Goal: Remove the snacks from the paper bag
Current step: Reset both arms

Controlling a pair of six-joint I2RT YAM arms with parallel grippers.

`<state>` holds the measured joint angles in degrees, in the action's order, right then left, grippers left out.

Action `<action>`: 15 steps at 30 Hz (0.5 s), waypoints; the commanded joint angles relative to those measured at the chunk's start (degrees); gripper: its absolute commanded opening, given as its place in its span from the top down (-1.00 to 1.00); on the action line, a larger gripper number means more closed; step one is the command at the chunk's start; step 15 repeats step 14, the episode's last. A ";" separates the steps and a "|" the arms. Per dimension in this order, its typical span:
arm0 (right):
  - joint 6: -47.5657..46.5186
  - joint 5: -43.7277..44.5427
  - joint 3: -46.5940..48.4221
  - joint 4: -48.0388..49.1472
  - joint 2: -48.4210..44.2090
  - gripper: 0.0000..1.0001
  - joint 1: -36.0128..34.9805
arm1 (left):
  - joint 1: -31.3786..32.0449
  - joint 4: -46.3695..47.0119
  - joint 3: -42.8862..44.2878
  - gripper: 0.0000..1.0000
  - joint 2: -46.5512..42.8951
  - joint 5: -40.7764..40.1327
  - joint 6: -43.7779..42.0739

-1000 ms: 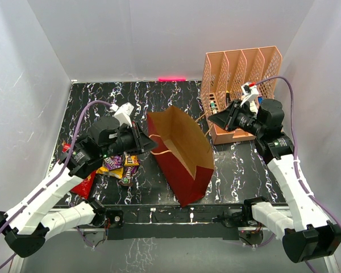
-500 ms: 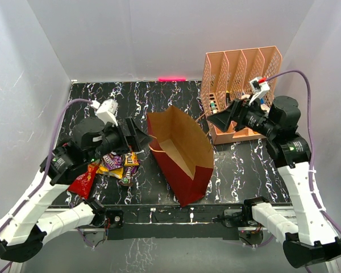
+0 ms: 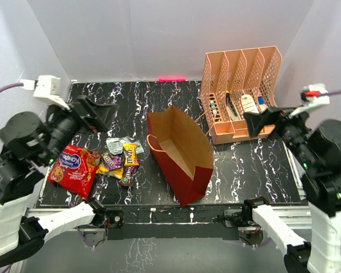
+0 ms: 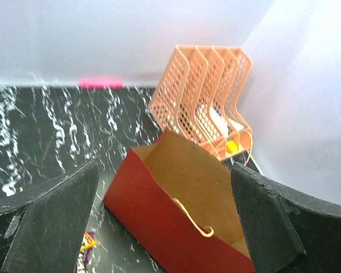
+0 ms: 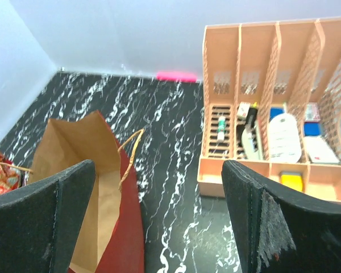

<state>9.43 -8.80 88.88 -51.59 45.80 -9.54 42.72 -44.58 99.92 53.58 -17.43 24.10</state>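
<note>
Snacks lie outside the large dark-red paper carrier bag [image 3: 184,176], which shows a brown kraft lining and twisted cord handles. The big red crinkly packet [image 3: 73,169] with a purple-white logo sits well to the bag's left. A cluster of small candy packets [image 3: 120,159], purple, yellow, brown and silver, lies between that packet and the bag, near its red wall but apart from it.

The left gripper [image 3: 96,114] hangs high on the bag's left, fingers spread wide around nothing. The right gripper [image 3: 264,120] hangs on the bag's right, before the peach mesh file rack [image 3: 241,91], likewise spread and empty.

What shows of the lining is bare, so unloading looks about finished, though the red wall hides the bag's near corner. The sound move is to point a wrist camera straight down the mouth. If a packet is lodged there, enter through the middle, clear of the cords, while the other gripper steadies the rim against tipping.
</note>
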 commanded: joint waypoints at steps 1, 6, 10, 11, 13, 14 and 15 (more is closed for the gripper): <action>-1.66 6.08 2.72 1.14 -3.76 -0.96 -0.73 | 0.17 2.66 2.81 -0.97 -1.60 -4.85 -6.54; -0.74 7.23 4.42 4.25 -4.51 -0.96 -0.73 | 0.17 6.08 1.47 -0.97 -3.75 -5.41 -9.48; 1.12 9.68 7.00 4.54 -3.55 -0.96 -0.67 | 0.17 5.27 2.17 -0.97 -2.98 -5.33 -10.81; 1.51 10.28 7.34 4.14 -3.39 -0.96 -0.73 | 0.17 5.43 1.83 -0.97 -3.02 -5.35 -10.82; 1.87 8.69 7.78 2.91 -2.03 -0.96 -0.74 | 0.17 6.83 0.11 -0.97 -3.63 -5.18 -10.62; 2.42 8.45 9.35 1.11 -0.72 -0.96 -0.74 | 0.17 7.72 -0.89 -0.97 -3.94 -4.92 -10.46; 2.42 8.45 9.35 1.11 -0.72 -0.96 -0.74 | 0.17 7.72 -0.89 -0.97 -3.94 -4.92 -10.46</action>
